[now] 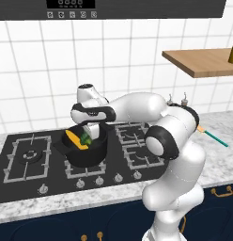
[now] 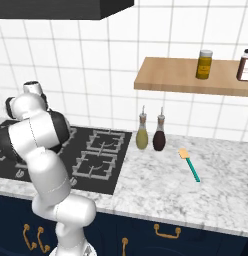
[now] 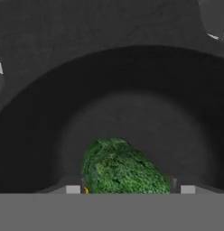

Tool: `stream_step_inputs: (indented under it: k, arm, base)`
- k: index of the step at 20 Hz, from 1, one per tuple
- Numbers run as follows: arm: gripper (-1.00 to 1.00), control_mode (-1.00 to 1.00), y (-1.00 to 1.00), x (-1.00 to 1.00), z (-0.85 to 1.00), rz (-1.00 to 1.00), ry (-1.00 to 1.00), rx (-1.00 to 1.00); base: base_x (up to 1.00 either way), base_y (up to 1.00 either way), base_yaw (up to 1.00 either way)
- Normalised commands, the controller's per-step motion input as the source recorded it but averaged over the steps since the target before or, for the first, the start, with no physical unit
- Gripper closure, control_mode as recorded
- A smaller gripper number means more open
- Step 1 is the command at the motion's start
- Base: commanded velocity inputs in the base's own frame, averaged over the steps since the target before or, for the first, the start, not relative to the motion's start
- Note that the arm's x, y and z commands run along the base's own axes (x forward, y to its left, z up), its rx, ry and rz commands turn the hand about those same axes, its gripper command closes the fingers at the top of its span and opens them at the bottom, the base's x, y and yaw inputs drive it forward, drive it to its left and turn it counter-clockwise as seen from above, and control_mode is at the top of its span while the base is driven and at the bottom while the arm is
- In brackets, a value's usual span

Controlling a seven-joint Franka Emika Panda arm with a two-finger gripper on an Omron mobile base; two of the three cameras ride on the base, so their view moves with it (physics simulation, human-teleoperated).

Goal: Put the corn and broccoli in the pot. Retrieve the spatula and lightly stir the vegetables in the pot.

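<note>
a white franka panda arm reaches left over a black gas hob, its gripper (image 1: 90,133) lowered into the mouth of the black pot (image 1: 100,151) that sits on a middle burner. the corn (image 1: 72,139) lies slanted inside the pot, its yellow-orange length leaning against the rim, and the broccoli (image 1: 85,139) sits just beside it, under the hand. in the hand view the broccoli (image 3: 123,169) is over the pot's dark floor, between the two finger tips (image 3: 73,189), which stand apart on either side of the floret; whether they press on it cannot be told. the spatula (image 2: 190,164) lies flat on the marble counter (image 2: 161,185) well to the right of the hob, its yellowish blade pointing toward the wall and its teal handle toward the counter's front edge. two stoppered bottles (image 2: 150,133) stand near the tiled wall between hob and spatula. above them a wooden shelf (image 2: 176,80) carries two jars (image 2: 204,64).
</note>
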Motion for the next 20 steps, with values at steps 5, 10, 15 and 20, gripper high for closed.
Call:
stream_step_inputs:
  k: [5, 10, 15, 20]
  arm:
    - [-1.0, -1.0, 0.19, 0.03, -0.15, 0.0, -0.01, 0.0]
    - [-1.0, -1.0, 0.05, -0.05, -0.03, 0.0, 0.0, 0.0]
    - [-1.0, -1.0, 0.08, -0.01, -0.14, 0.0, 0.0, 0.0]
    - [-1.0, -1.0, 0.2, -0.15, -0.14, 0.0, 0.0, 0.0]
  base:
    - [0.0, 0.0, 0.0]
    - [0.0, 0.0, 0.0]
    - [0.0, 0.0, 0.0]
    - [0.0, 0.0, 0.0]
